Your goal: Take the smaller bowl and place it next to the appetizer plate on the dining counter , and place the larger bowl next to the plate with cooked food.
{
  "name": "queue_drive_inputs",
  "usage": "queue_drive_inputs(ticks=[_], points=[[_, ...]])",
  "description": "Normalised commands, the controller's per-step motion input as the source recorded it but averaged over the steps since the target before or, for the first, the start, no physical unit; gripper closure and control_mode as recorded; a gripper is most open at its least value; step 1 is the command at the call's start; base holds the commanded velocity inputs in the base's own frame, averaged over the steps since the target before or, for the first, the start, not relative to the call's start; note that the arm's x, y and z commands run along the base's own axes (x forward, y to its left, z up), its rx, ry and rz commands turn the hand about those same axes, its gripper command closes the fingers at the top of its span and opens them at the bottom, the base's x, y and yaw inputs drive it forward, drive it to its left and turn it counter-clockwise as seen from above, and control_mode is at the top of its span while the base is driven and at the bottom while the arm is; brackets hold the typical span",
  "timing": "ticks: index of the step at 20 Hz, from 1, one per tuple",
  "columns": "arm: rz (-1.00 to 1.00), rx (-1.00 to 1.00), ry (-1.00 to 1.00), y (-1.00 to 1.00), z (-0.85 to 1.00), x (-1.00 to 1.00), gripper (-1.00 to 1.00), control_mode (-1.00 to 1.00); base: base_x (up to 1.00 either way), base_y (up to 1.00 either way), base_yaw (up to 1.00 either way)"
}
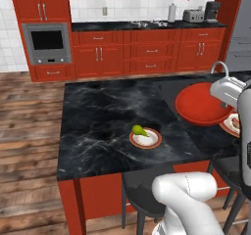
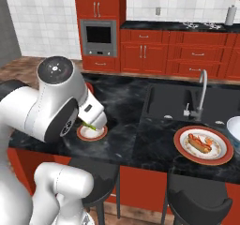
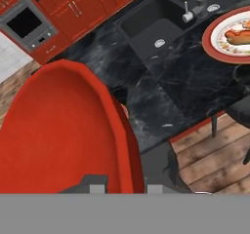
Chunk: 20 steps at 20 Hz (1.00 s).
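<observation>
1. The pincer (image 3: 122, 186) is pinching the rim of the smaller bowl (image 3: 63, 130), the glossy red one. In the hand view the rim runs between the two dark tips at the bottom of the picture.

2. In the left base view the red bowl (image 1: 202, 103) hangs in the air over the right part of the dining surface (image 1: 103, 116), tilted, with the white hand at its right edge. It is not resting on the marble.

3. The appetizer plate (image 1: 145, 138), white with an orange-brown rim and a green pear-shaped piece on it, sits near the front edge of the surface, to the left of the bowl and nearer the robot. Bowl and plate are apart, so the first placement is not yet done.

4. The plate with cooked food (image 2: 203, 145), carrying tan and red food, lies on the right side of the surface in front of the dark sink and curved steel faucet (image 2: 201, 90).

5. At the far right edge of the right base view a pale rounded shape (image 2: 234, 127) sits on the surface just beyond that plate. It may be the larger bowl, but too little shows to tell.

6. Judged from this: the small bowl is picked up and in carry; setting it down beside the appetizer plate remains, and the whole larger-bowl step seems still to do.
</observation>
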Motion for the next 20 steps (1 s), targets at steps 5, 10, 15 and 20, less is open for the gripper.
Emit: queue_drive_inputs(ticks=[5, 10, 15, 20], points=[[-0.01, 0.21, -0.04, -0.19, -0.04, 0.00, 1.00, -1.00, 0.00, 0.00, 0.00], [-0.04, 0.25, 0.00, -0.18, 0.00, 0.00, 1.00, -1.00, 0.00, 0.00, 0.00], [-0.06, 0.07, 0.02, -0.05, 0.00, 0.00, 1.00, -1.00, 0.00, 0.00, 0.00], [-0.04, 0.00, 0.03, 0.00, -0.23, 0.20, 1.00, -1.00, 0.00, 0.00, 0.00]])
